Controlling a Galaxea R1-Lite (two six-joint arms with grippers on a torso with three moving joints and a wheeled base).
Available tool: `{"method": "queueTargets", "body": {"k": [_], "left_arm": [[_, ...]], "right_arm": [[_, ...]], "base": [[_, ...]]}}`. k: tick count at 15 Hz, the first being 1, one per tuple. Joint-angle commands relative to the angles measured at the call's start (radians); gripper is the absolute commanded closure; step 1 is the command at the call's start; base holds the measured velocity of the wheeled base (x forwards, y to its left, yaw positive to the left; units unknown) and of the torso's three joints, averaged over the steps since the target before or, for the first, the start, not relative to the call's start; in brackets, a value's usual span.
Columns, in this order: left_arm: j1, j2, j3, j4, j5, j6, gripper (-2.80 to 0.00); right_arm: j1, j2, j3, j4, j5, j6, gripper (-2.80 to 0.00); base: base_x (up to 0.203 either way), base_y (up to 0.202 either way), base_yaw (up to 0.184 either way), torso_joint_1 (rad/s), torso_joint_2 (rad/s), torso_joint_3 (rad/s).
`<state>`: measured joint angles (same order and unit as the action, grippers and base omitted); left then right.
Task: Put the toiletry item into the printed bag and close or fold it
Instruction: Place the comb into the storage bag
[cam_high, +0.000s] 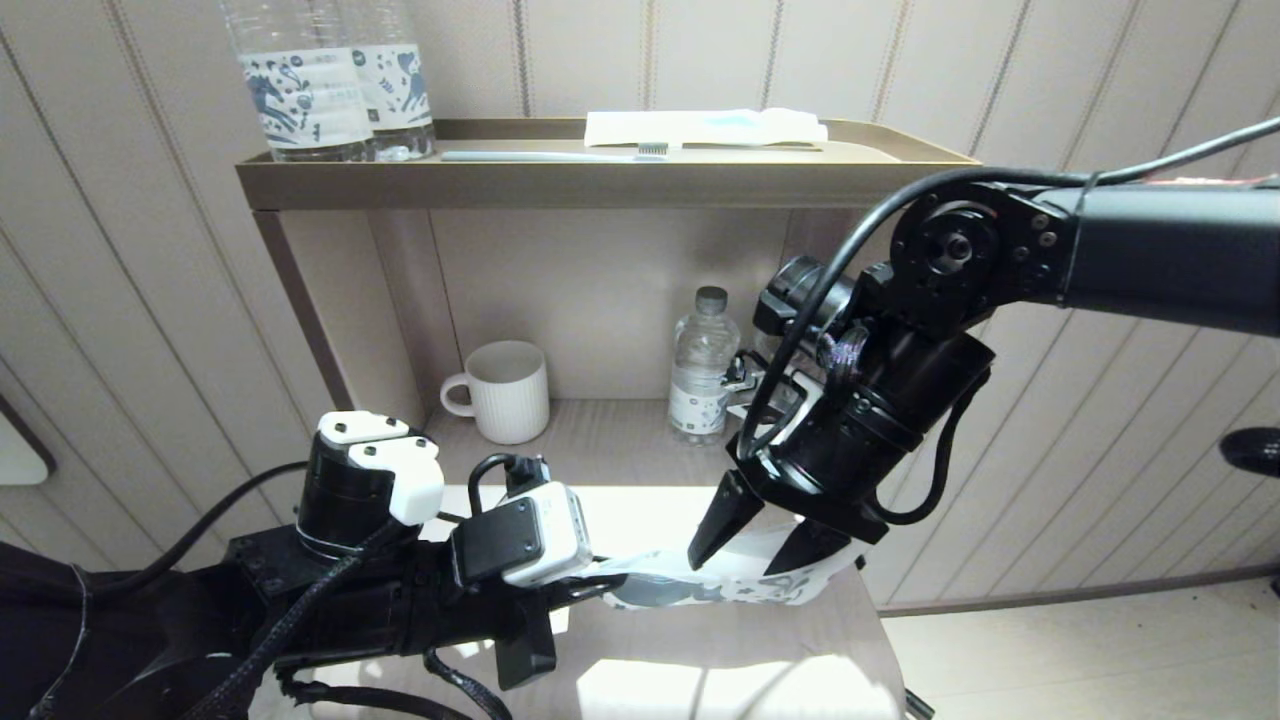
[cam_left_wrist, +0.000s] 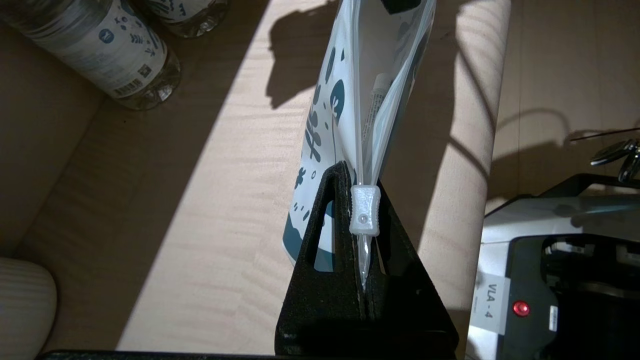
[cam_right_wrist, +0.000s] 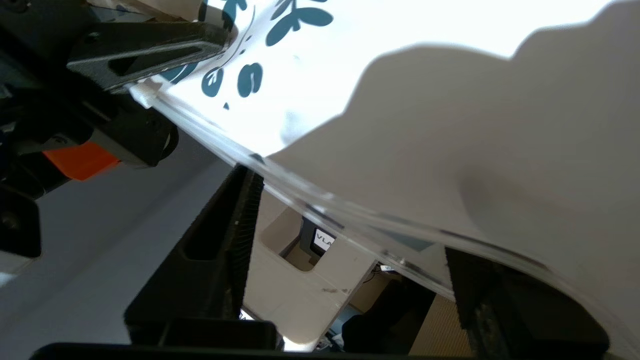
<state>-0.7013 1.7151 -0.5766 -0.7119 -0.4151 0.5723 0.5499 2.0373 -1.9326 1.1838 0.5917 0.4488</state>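
On the lower shelf (cam_high: 640, 440) of a wall unit, a mug (cam_high: 508, 391) stands at the back left and a water bottle (cam_high: 702, 366) at the back, to its right. In front of them, near the shelf's front edge, lies the printed bag (cam_high: 700, 588), with the toiletry item (cam_left_wrist: 376, 100) inside it. The left gripper (cam_left_wrist: 364, 280) is at the bag's left end; the right gripper (cam_high: 765, 540) is above its right part. On the top tray (cam_high: 600, 182), two bottles (cam_high: 335, 80) stand at the left; a toothbrush (cam_high: 555, 155) lies in front of a packet (cam_high: 705, 127) to their right.
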Motion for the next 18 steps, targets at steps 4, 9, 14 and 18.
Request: {"method": "queueTargets", "body": {"k": [4, 9, 14, 18], "left_arm": [[0.000, 0.023, -0.009, -0.003, -0.005, -0.008, 0.00], [0.002, 0.053, -0.076, 0.018, -0.005, -0.135, 0.00], [0.008, 0.044, -0.165, 0.140, -0.006, -0.256, 0.00], [0.025, 0.049, -0.213, 0.187, -0.077, -0.359, 0.00]], "right_arm": [[0.026, -0.134, 0.002, 0.009, 0.005, -0.005, -2.80], [0.033, -0.250, 0.050, 0.004, -0.009, -0.101, -2.80], [0.046, -0.333, 0.310, -0.267, -0.235, -0.181, -2.80], [0.117, -0.437, 0.498, -0.601, -0.422, -0.278, -2.80]], "base": [[0.000, 0.000, 0.000, 0.000, 0.00, 0.000], [0.000, 0.000, 0.000, 0.000, 0.00, 0.000], [0.000, 0.000, 0.000, 0.000, 0.00, 0.000], [0.000, 0.000, 0.000, 0.000, 0.00, 0.000]]}}
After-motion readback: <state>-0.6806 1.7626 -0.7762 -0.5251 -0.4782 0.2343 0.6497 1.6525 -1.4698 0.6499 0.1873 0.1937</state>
